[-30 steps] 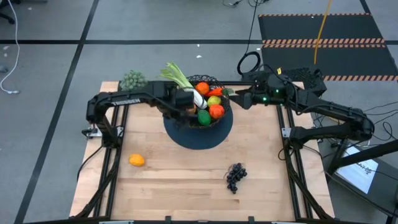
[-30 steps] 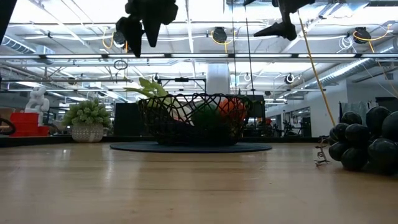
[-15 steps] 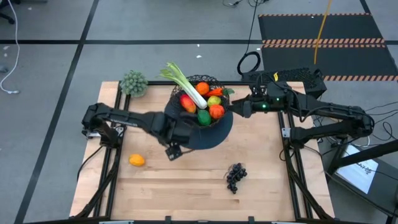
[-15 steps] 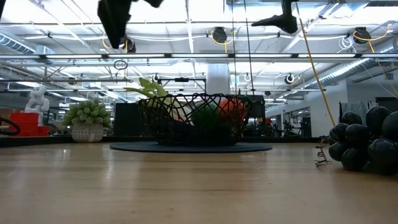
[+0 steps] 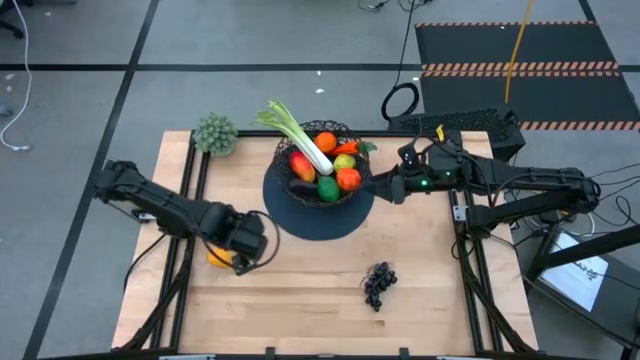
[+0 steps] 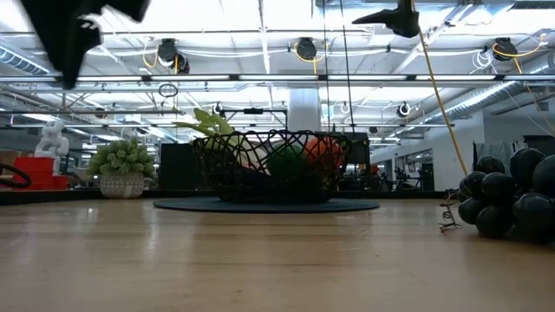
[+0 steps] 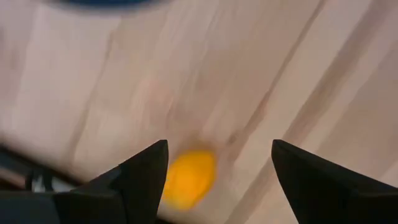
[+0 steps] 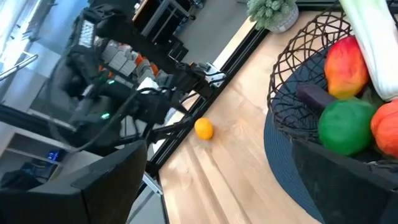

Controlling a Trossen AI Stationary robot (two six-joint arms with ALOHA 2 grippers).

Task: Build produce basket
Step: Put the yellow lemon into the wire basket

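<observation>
Outside the basket [image 5: 322, 170]: 1 lemon [image 7: 188, 178] under the spread left end effector [image 7: 217, 168], 1 grape bunch [image 5: 378, 284].

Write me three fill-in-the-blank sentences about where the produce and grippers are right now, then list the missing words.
1. The long green-white leek lies in the black wire-mesh ____.
2. The open left gripper hovers over the small yellow ____ on the wooden table.
3. The bunch of dark grapes lies on the table, ____ the basket.
4. The open right gripper waits beside the basket's rim, holding ____.

Missing words: basket; lemon; outside; nothing
</observation>
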